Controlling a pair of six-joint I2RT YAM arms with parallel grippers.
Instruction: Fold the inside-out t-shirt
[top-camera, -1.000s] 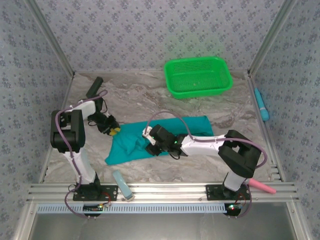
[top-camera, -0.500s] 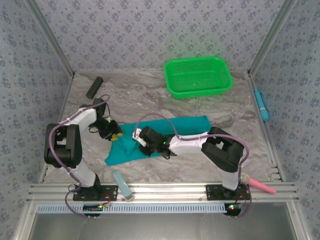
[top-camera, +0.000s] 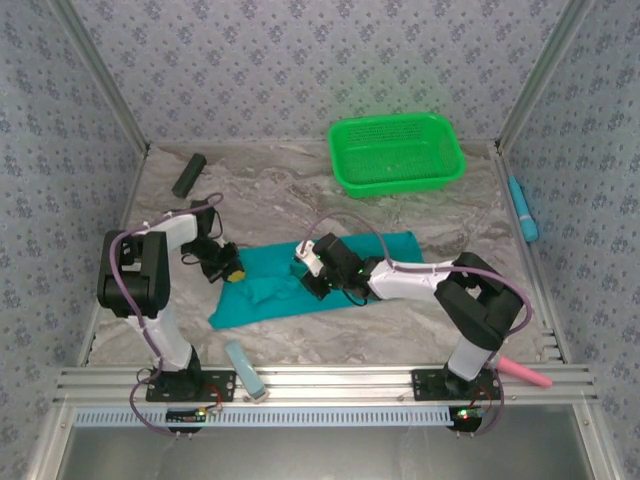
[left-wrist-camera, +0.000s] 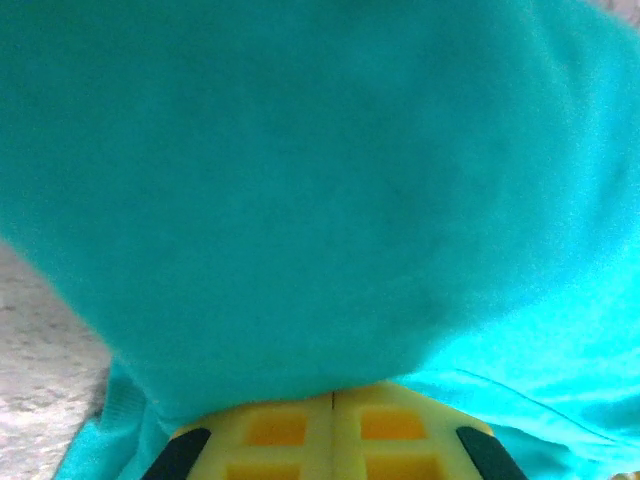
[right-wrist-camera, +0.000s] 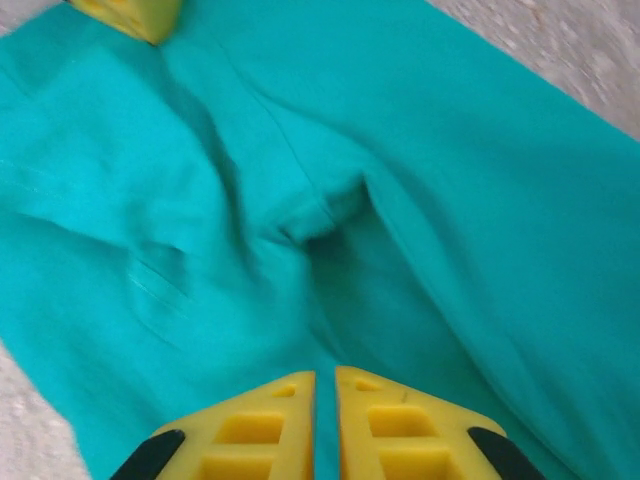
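Only one tool gripped the inside-out t-shirt, which lay mid-counter: the left tool clamped its left edge, and the right tool hovered empty over its middle. The cloth looked soft, light and limp, best held at hems or corners.

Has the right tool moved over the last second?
Yes. The right tool went left over the t-shirt, then came back right, ending nearer the green basket than a second ago.

Green mesh basket far right; black block far left; marble tabletop.
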